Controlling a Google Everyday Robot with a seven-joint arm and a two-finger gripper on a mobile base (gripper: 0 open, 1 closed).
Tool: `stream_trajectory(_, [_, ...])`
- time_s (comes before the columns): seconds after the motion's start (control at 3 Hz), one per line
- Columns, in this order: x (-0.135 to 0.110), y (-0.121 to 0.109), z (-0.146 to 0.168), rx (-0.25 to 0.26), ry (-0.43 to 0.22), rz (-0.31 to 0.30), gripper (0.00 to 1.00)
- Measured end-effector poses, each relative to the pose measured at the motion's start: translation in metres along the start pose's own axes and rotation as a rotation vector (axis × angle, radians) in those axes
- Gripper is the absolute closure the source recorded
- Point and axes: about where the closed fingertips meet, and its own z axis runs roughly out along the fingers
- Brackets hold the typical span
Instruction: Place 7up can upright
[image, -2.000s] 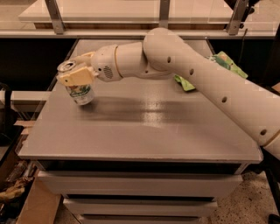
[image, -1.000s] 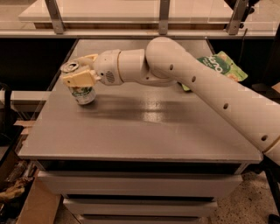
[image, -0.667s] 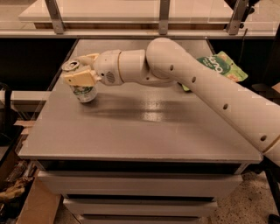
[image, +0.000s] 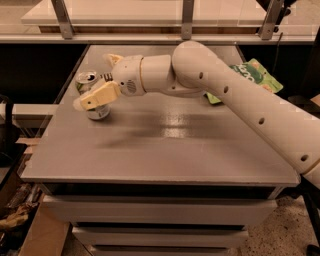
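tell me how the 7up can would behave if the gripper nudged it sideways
The 7up can stands upright on the table, tall over a narrow base, so a nudge from the gripper, open around it, would probably tip it. Its round body would then likely roll. Its smooth metal may slide.

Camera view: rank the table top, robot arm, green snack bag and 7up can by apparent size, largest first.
1. Table top, largest.
2. Robot arm.
3. Green snack bag, partly hidden behind the arm.
4. 7up can, smallest; it stands on the table with the gripper around it, open.
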Motion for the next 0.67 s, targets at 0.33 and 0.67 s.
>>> stream_trajectory(0.33, [-0.005, -0.007, -0.014, 0.023, 0.003, -0.012, 0.00])
stream_trajectory(0.67, [-0.010, -0.014, -0.027, 0.043, 0.014, -0.004, 0.00])
